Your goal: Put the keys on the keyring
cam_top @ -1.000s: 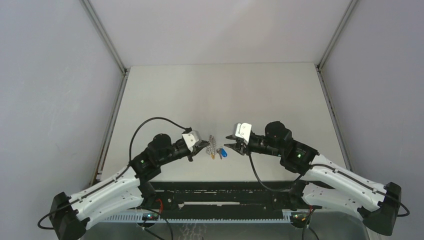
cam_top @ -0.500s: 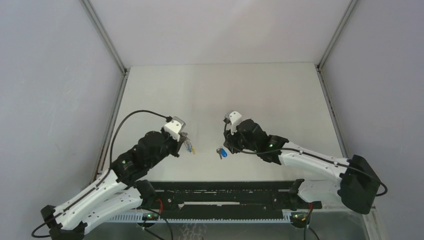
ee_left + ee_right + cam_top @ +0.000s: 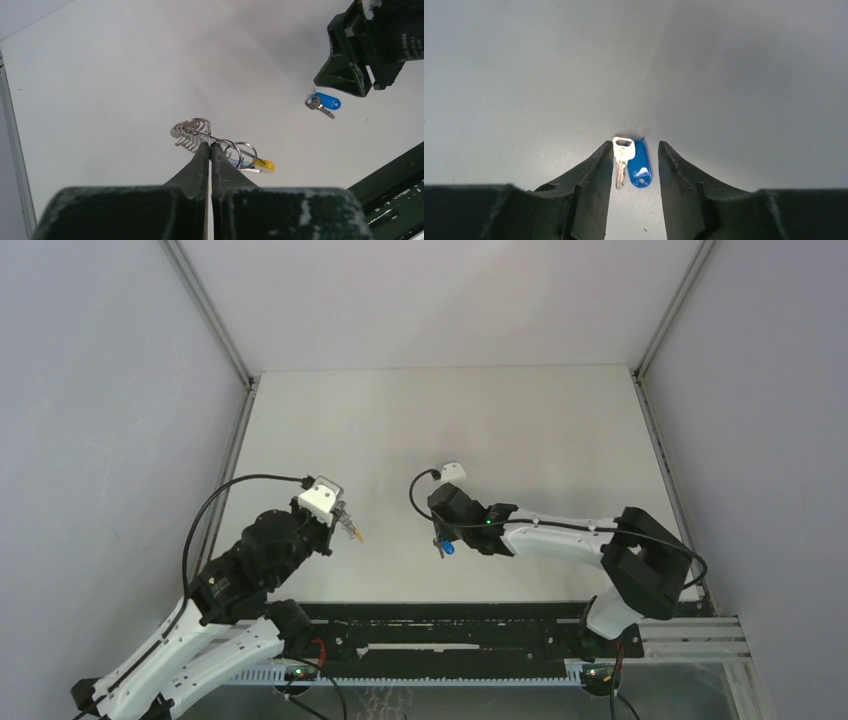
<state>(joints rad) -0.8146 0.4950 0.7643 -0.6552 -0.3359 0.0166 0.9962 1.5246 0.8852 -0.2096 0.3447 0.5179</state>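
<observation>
Keys (image 3: 631,165) lie flat on the tabletop (image 3: 524,75) between the parted right fingers (image 3: 596,167); closing could skid them away. Left fingers (image 3: 199,162) clamp the keyring (image 3: 191,133), which may twist loose.

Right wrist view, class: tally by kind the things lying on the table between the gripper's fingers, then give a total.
silver key: 1
blue plastic tag: 1
Total: 2

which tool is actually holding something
The left tool, pinched shut on the keyring; the right tool is open, the blue-tagged key lying loose on the table.
</observation>
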